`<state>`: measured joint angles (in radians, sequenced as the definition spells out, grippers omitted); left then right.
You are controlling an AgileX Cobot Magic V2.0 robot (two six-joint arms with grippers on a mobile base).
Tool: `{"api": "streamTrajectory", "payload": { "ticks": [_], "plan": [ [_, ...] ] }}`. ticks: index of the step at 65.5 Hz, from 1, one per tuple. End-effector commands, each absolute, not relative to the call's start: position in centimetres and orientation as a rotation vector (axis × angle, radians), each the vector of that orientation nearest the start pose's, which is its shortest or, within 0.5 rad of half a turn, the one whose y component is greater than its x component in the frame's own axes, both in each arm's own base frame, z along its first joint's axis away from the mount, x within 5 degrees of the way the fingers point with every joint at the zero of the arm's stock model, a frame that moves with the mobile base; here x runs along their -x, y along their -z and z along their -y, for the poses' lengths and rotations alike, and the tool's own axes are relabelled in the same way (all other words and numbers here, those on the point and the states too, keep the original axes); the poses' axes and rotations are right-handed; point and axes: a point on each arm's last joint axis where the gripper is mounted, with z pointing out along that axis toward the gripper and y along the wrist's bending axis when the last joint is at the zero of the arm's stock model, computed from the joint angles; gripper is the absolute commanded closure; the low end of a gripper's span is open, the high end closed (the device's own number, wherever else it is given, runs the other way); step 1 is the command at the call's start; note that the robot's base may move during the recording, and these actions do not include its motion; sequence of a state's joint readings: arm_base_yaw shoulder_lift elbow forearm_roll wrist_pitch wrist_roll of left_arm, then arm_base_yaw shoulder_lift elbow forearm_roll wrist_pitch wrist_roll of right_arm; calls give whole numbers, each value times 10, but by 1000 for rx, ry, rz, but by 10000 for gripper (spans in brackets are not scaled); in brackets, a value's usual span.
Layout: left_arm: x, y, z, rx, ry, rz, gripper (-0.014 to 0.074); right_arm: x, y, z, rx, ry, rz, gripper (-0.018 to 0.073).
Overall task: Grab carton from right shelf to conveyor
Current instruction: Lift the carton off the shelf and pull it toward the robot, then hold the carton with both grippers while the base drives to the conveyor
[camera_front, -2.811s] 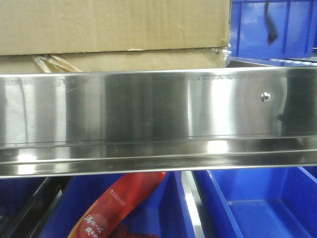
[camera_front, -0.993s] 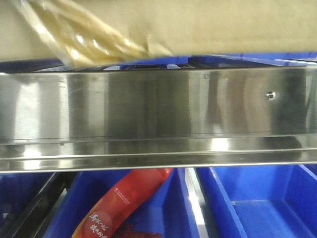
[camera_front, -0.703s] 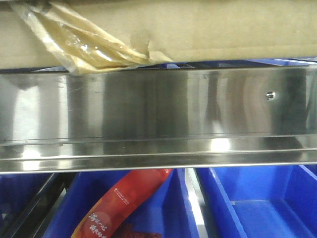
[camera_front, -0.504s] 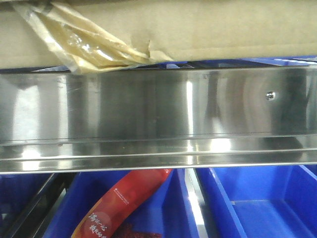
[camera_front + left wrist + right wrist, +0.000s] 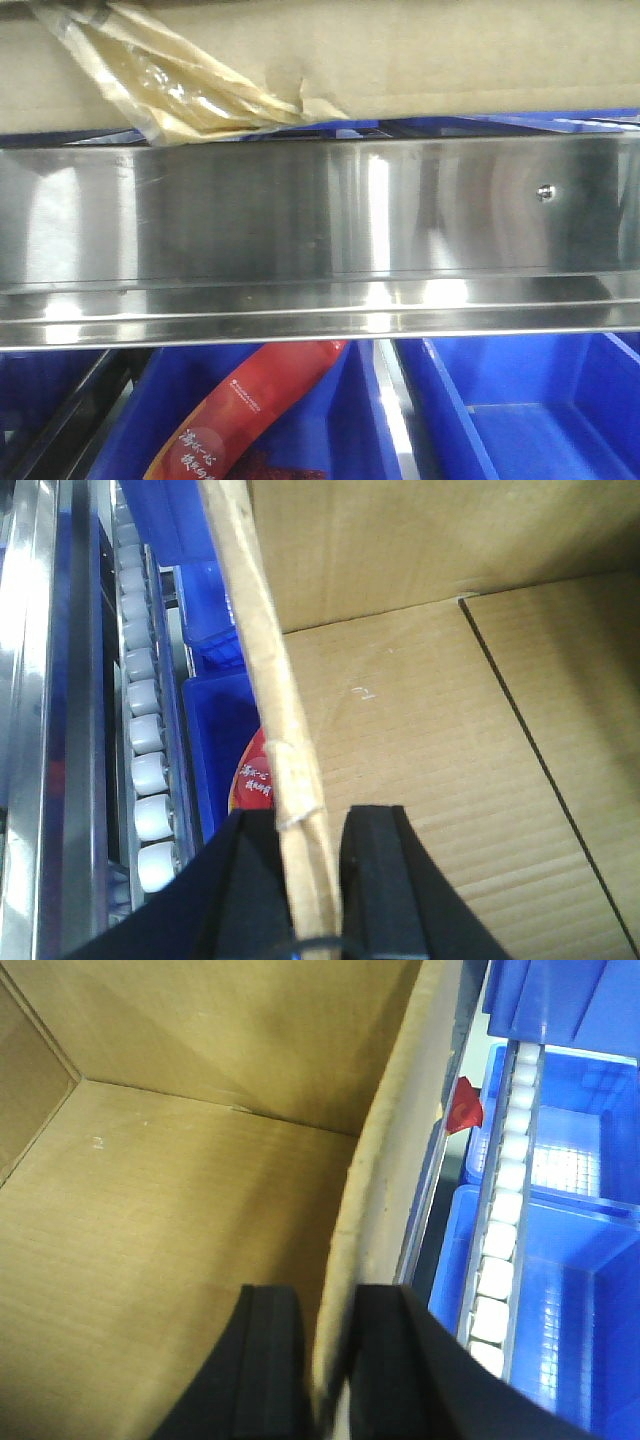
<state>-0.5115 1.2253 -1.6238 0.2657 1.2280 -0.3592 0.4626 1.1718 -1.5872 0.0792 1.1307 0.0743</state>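
Note:
The carton (image 5: 450, 60) is brown cardboard with torn tape hanging at its lower left. It fills the top of the front view, and its bottom edge sits just above the steel rail. It is open and empty inside in the left wrist view (image 5: 430, 740) and in the right wrist view (image 5: 180, 1160). My left gripper (image 5: 312, 820) is shut on the carton's left wall, one black finger on each side. My right gripper (image 5: 328, 1295) is shut on the carton's right wall in the same way.
A shiny steel shelf rail (image 5: 320, 230) spans the front view. Below it stand blue bins (image 5: 520, 410), one holding a red packet (image 5: 250, 410). White roller tracks (image 5: 145, 740) (image 5: 500, 1230) and more blue bins (image 5: 560, 1270) flank the carton.
The carton has lifted off the shelf since 2.8 s ago, and blue bins now show under its bottom edge. Over the last half second it has barely moved.

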Motion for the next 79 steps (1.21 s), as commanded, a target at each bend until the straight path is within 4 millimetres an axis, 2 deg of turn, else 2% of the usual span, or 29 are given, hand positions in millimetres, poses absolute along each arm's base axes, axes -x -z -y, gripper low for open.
{"api": "streamTrajectory", "payload": {
  "ticks": [1,79],
  "plan": [
    [-197,-486,85,-160,127,-2223,605,-180,-494,-97,439,-398,-2108,634],
    [-197,-486,85,-160,121,-2222,605,-180,-494,-97,439,-398,-2108,634]
  ]
}}
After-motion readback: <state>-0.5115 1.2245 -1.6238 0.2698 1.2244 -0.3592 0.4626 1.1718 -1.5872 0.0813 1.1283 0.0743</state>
